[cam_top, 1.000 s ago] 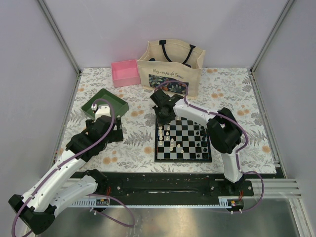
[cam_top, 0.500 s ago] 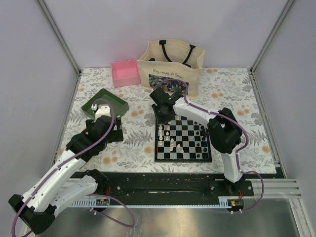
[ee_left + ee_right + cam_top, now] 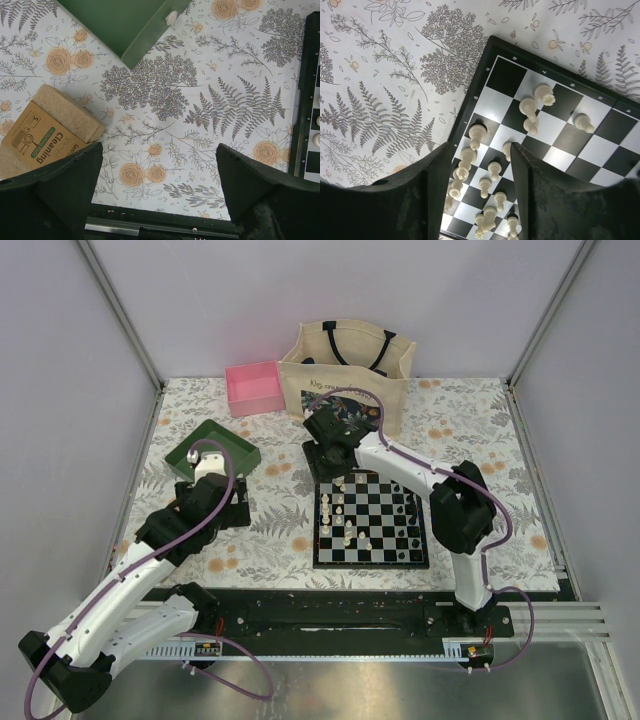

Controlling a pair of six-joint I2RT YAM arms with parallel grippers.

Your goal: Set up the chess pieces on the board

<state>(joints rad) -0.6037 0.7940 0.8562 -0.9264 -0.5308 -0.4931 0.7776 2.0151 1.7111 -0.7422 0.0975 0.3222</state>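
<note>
The board [image 3: 370,562] lies in front of the right arm. Cream-white chess pieces [image 3: 340,515] crowd its left columns and black ones [image 3: 410,512] stand along its right side. My right gripper [image 3: 335,455] hovers over the board's far left corner, open, with nothing between its fingers. In the right wrist view, white pieces [image 3: 477,132] stand on the squares below the right gripper [image 3: 481,150], near the board's border [image 3: 471,95]. My left gripper [image 3: 157,165] hangs open over bare tablecloth, left of the board's edge [image 3: 302,100]. A white knob sits on the green tray's side.
A green tray [image 3: 190,455] sits at the left, with a pink box [image 3: 254,387] and a cream tote bag [image 3: 347,377] behind it. A brown sponge pack [image 3: 45,132] lies by my left finger. Metal frame rails edge the table.
My right gripper has opened and drawn back from the board's far left corner toward the bag. The left arm has not moved.
</note>
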